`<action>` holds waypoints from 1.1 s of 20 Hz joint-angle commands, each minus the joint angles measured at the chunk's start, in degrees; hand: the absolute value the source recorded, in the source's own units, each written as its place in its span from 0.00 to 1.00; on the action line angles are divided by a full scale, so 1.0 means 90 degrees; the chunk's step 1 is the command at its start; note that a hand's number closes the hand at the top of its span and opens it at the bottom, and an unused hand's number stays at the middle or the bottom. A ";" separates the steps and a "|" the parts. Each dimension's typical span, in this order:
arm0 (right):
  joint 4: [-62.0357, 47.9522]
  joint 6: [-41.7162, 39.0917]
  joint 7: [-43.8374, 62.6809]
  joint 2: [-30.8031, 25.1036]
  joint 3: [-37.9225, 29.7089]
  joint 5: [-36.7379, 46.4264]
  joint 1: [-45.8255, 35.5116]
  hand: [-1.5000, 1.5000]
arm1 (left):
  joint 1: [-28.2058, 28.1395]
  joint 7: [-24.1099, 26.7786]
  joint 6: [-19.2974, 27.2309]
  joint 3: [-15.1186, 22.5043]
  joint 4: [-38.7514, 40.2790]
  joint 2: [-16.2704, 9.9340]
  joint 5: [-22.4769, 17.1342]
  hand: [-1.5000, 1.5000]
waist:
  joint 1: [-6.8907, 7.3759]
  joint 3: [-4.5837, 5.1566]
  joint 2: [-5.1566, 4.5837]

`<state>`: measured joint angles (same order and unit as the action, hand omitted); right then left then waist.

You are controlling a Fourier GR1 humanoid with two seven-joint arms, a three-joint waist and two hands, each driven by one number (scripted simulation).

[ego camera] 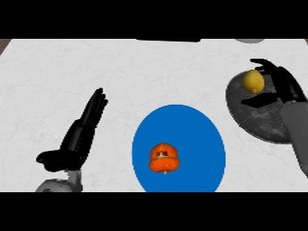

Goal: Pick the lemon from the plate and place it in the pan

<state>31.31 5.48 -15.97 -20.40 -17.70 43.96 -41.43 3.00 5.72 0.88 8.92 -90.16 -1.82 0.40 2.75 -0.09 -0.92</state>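
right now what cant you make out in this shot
- Head view: whether the lemon touches the pan or is lifted; the right hand covers that spot.
- Pan's right side: behind the right forearm.
- Pale object at top edge: cut off.
- Orange item on blue plate: unclear.

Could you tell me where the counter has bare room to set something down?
The widest bare stretch lies between the left hand and the blue plate, and along the far side above both. It is crowded at the right: the right hand and lemon sit over the pan. An orange pepper occupies the plate.
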 commanded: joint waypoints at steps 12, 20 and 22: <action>-0.1060 -0.0950 -0.1699 -0.0512 -0.1638 -0.2000 -0.0371 0.00 | -0.0248 0.0066 -0.0100 -0.0174 -0.0056 -0.0131 -0.0065 0.50 | -0.0216 0.0004 0.0077; -0.1251 -0.3618 -0.2371 -0.1434 -0.1813 -0.2650 0.0309 0.00 | -0.0117 -0.0094 -0.0079 -0.0221 -0.0003 -0.0093 -0.0067 0.50 | -0.0305 0.0005 0.0097; -0.1288 -0.4042 -0.2518 -0.1826 -0.1761 -0.2666 0.0382 0.00 | -0.0128 0.0142 -0.0090 -0.0232 0.0151 -0.0075 -0.0022 0.50 | -0.0267 0.0004 0.0081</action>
<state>20.21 -22.11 -35.80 -32.69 -33.89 21.27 -40.30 1.81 6.11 0.37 6.91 -89.68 -2.62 0.12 0.36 -0.06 -0.18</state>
